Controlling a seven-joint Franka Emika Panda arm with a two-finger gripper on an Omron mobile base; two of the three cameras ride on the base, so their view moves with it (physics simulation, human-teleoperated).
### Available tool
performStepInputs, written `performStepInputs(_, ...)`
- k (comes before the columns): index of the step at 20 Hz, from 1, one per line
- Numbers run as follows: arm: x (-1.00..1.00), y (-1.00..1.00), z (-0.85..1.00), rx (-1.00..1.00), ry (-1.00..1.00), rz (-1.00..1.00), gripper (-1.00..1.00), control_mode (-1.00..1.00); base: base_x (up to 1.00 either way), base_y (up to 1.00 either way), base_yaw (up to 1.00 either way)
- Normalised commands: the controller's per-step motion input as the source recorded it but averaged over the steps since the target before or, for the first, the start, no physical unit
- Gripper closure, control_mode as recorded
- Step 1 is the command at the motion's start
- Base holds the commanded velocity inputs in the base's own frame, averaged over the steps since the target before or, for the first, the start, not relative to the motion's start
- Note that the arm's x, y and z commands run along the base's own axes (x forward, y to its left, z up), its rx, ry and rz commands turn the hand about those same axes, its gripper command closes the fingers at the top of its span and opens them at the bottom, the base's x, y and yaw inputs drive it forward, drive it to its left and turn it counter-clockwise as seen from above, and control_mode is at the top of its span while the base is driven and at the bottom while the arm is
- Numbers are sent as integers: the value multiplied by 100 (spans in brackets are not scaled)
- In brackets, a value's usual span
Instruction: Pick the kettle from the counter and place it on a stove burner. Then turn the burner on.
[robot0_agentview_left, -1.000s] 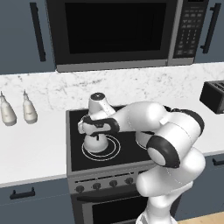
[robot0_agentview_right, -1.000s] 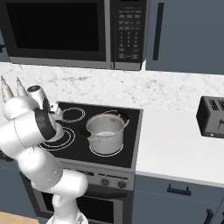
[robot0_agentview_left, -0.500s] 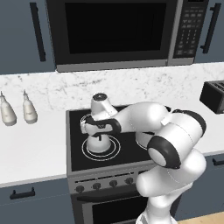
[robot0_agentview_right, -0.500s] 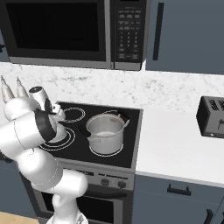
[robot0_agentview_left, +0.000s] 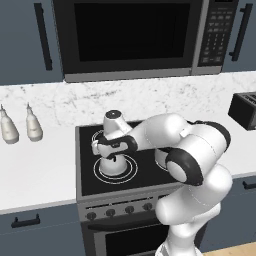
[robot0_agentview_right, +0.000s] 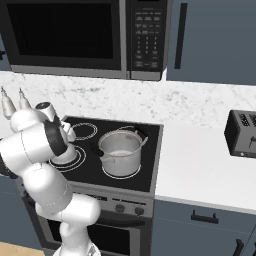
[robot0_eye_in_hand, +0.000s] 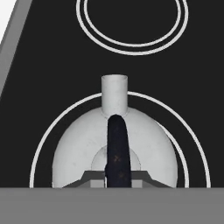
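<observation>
Lowered a touch since a second ago, the kettle (robot0_eye_in_hand: 114, 146) now sits inside the double white rings of the stove burner (robot0_agentview_left: 131, 171) at the front left of the black cooktop (robot0_agentview_right: 145, 172), my gripper (robot0_eye_in_hand: 117, 175) clamped shut on its thin dark arched handle (robot0_eye_in_hand: 117, 151). Its short spout (robot0_eye_in_hand: 114, 93) points toward the smaller ringed circle (robot0_eye_in_hand: 131, 22) behind that burner. A steel pot (robot0_agentview_right: 121, 152) stands on the burner to the right of it, and two white bottles (robot0_agentview_left: 20, 126) rest on the counter (robot0_agentview_left: 35, 165) to its left.
</observation>
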Motion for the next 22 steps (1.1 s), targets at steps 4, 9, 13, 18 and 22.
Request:
performStepInputs(4,0,0,-9,0,0,-1,100,-100,0,0,0)
performStepInputs(9,0,0,0,0,0,0,-100,-100,0,0,0)
performStepInputs(13,0,0,0,0,0,0,-100,-100,0,0,0)
performStepInputs(18,0,0,0,0,0,0,-100,-100,0,0,0)
performStepInputs(22,0,0,9,0,0,0,-100,-100,0,0,0)
